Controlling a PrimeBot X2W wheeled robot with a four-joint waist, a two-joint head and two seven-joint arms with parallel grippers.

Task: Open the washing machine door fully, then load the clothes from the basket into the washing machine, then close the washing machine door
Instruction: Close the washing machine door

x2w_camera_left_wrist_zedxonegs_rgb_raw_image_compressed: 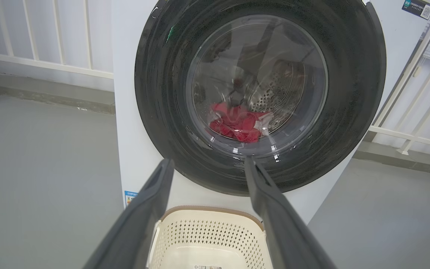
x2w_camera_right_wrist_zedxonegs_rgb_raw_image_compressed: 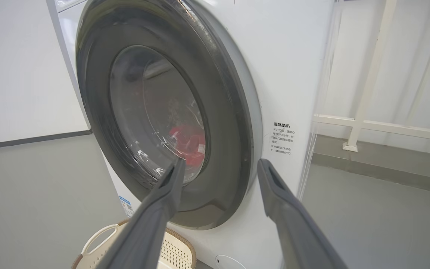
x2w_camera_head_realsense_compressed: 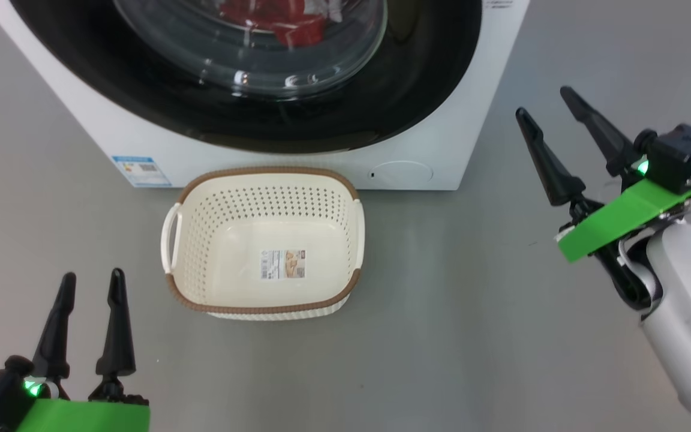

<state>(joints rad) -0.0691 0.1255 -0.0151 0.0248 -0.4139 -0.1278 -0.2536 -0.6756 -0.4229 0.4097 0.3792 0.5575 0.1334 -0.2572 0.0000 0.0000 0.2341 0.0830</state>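
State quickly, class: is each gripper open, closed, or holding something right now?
Left gripper: open, holding nothing.
Right gripper: open, holding nothing.

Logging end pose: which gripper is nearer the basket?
The left gripper, low at the head view's left, open near the left handle of the basket. The right gripper, also open, is up by the washing machine.
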